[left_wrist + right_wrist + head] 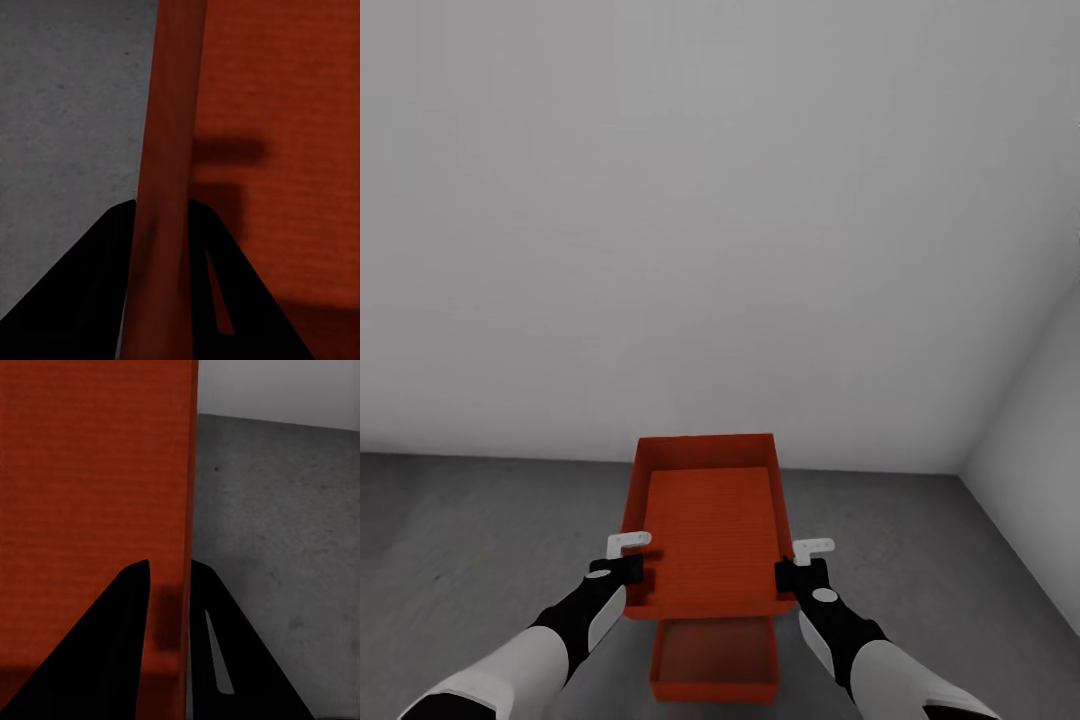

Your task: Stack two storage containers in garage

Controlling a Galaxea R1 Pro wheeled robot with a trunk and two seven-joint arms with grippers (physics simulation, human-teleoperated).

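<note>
Nearest the robot, the lower container [714,660] sits on the grey concrete floor [480,540], open side up, and serves as the landmark here. Above it and a little beyond, the upper container [708,530] hangs in the air, carried by both arms. The left gripper [628,565] has its fingers [90,300] pinching the near part of that bin's left wall, one finger inside and one outside; the right gripper [800,570] pinches the right wall in the same way, its fingers [120,652] straddling the rim. Past the lower container the floor runs to a plain white wall [720,220], with a second wall meeting it at a corner off to the right.

The step in hand looks like stacking. The held bin seems offset toward the wall from the lower container, so it likely needs drawing back until the rims line up, kept level, then lowered straight so its tapered base seats inside. Both grips should let go together only once it rests.
</note>
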